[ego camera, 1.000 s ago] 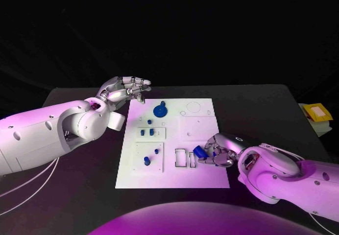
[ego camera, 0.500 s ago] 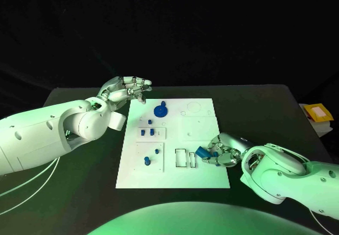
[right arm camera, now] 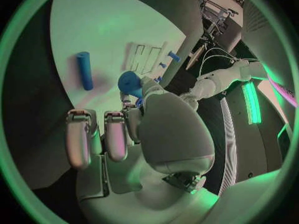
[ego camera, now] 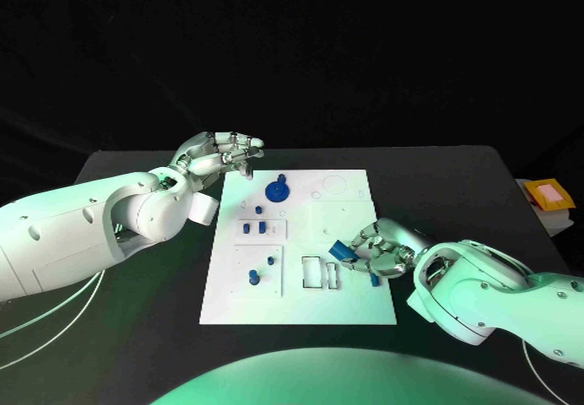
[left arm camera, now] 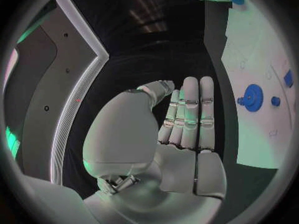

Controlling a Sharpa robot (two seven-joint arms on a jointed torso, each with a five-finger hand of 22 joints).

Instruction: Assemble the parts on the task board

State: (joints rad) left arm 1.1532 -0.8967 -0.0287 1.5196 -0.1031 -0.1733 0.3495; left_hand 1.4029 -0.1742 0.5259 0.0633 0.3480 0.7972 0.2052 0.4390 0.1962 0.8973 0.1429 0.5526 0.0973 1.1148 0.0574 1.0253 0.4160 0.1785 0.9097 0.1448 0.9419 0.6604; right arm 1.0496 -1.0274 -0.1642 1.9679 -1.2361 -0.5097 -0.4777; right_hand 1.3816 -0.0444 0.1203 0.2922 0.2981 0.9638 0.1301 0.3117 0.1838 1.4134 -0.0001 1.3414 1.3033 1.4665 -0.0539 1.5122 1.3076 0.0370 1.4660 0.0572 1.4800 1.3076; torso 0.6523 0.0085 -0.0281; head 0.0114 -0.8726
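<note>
The white task board [ego camera: 353, 304] lies in the middle of the black table. My right hand [ego camera: 380, 251] hovers over its right edge and pinches a blue part [ego camera: 341, 251], also seen in the right wrist view as a blue part [right arm camera: 131, 83] at the fingertips. A loose blue cylinder [right arm camera: 84, 70] lies flat on the board beside that hand. Close by are the rectangular slots [ego camera: 316, 272]. A blue gear [ego camera: 278, 190] sits at the far end, with blue pegs [ego camera: 252, 228] standing in the left-hand blocks. My left hand [ego camera: 220, 155] hangs off the far left corner, fingers straight [left arm camera: 187, 114], holding nothing.
A yellow and white object [ego camera: 548, 195] sits at the table's right edge. Another blue peg [ego camera: 253, 275] stands in the near left block. In the left wrist view the blue gear [left arm camera: 253, 95] shows beside the left hand.
My right hand has risen and shifted a little toward the far side, carrying the blue part away from the slots. The left hand has stayed put.
</note>
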